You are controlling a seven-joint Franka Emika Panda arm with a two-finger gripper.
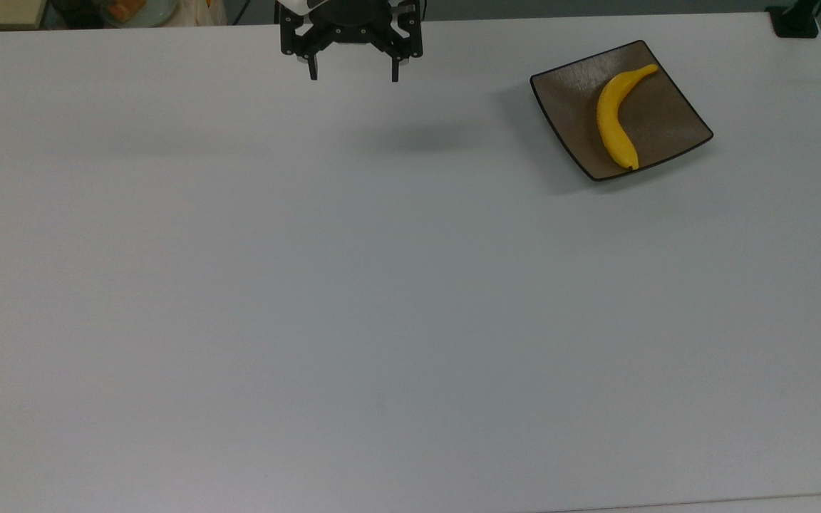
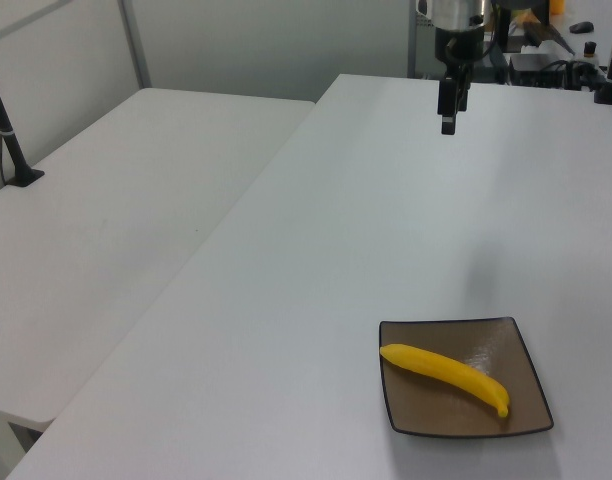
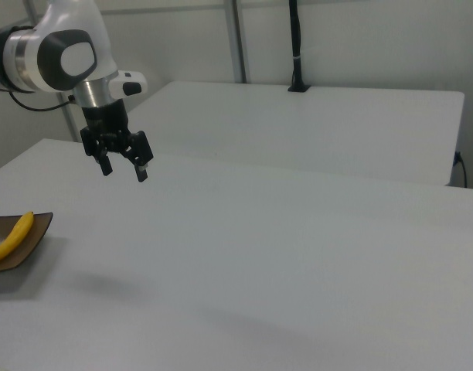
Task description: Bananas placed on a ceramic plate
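Black and two-fingered, the pincer (image 1: pixel 352 73) hangs in the air above the far edge of the big white table (image 1: pixel 353 299) in the top view. Its two fingers are spread wide apart and nothing is between them. Both fingers point down at the table but do not touch it. A soft grey shadow lies on the table below it. In the right view the pincer (image 3: pixel 124 170) sits at the end of a round white and grey robot arm (image 3: pixel 62 50), up in the right view's left. In the left view the pincer (image 2: pixel 448 122) is seen from the side, so its fingers line up one behind the other.

A second white table (image 2: pixel 116 220) stands next to the big one, on the left view's left.

The square, shiny brown-grey ceramic plate (image 1: pixel 567 92) with a thin dark rim and turned-up corners rests on the big table, in the top view's upper right. It is well apart from the pincer. In the left view the plate (image 2: pixel 526 415) is near the bottom, and in the right view the plate (image 3: pixel 24 251) is at the left edge.

The bright yellow, smooth, curved banana (image 1: pixel 615 117) lies flat on the plate, reaching from one side to the other. It shows in the left view (image 2: pixel 446 372) and in the right view (image 3: pixel 11 238) too. Its small black tip points to the plate's near edge in the top view.
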